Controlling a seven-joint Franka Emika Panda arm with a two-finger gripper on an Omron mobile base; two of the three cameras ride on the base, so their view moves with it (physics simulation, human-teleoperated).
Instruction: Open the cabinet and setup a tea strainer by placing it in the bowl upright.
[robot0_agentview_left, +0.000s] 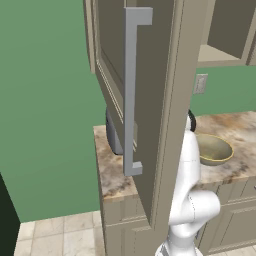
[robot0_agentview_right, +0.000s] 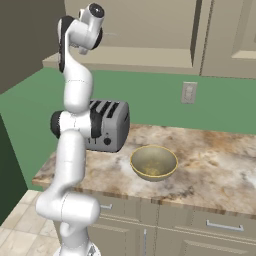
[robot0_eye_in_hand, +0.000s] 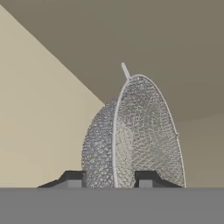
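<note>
cabinet (robot0_agentview_left: 150, 100): door stood swung open
gripper (robot0_eye_in_hand: 111, 180): fingers sat either side of tea strainer (robot0_eye_in_hand: 135, 135); grip unclear
bowl (robot0_agentview_right: 153, 162): sat on counter (robot0_agentview_right: 215, 170) beside toaster (robot0_agentview_right: 107, 125)

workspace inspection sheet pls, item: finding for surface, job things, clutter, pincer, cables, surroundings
surface: marbled brown counter over beige drawer fronts.
job's things: cabinet door swung open, grey bar handle facing the left base camera; bowl upright on the counter, nothing in it; tea strainer on edge, close ahead of the hand camera.
clutter: grey toaster left of the bowl.
pincer: pincer at the strainer's base, fingertips either side; contact cannot be told.
cables: nothing seen.
surroundings: green wall, wall outlet, upper cabinets, tiled floor.
</note>
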